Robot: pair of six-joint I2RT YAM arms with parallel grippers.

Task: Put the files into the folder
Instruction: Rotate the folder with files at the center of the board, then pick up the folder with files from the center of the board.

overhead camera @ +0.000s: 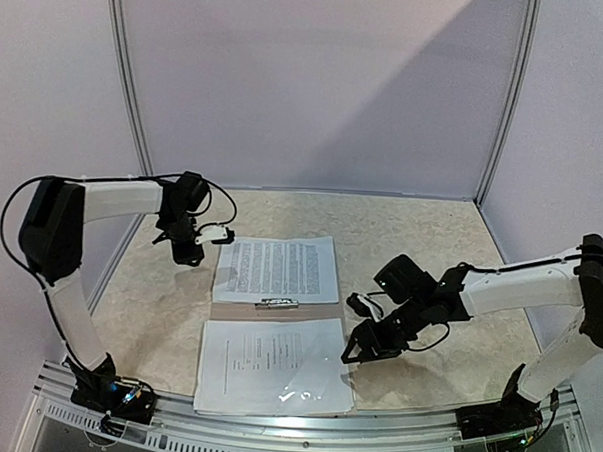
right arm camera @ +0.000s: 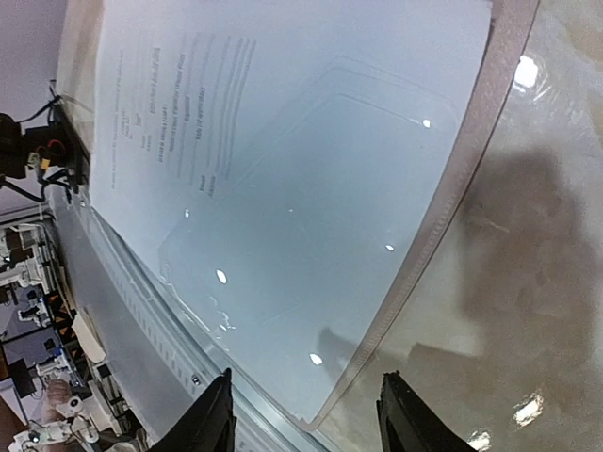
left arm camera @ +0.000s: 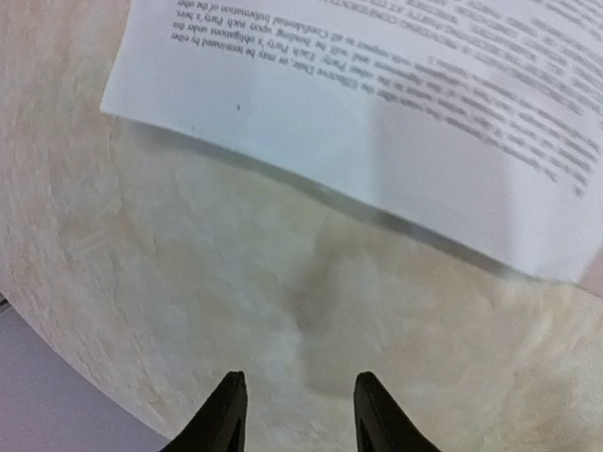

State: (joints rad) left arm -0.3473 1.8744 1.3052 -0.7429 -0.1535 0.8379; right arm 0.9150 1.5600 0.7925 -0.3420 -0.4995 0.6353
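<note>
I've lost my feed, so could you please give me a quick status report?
Left claw open, empty, by printed sheet. Right claw open, beside sleeved sheet. Nothing in the way.

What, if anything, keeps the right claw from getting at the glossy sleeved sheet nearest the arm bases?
Nothing visible, so probably yes: the right claw hangs open above the sleeved sheet at its near right corner, jaws straddling its edge, with bare table alongside and no object between.

Taupe folder (overhead camera: 313,309) open flat, printed sheet (overhead camera: 277,268) on far half, sleeved sheet (overhead camera: 275,365) nearer
</note>
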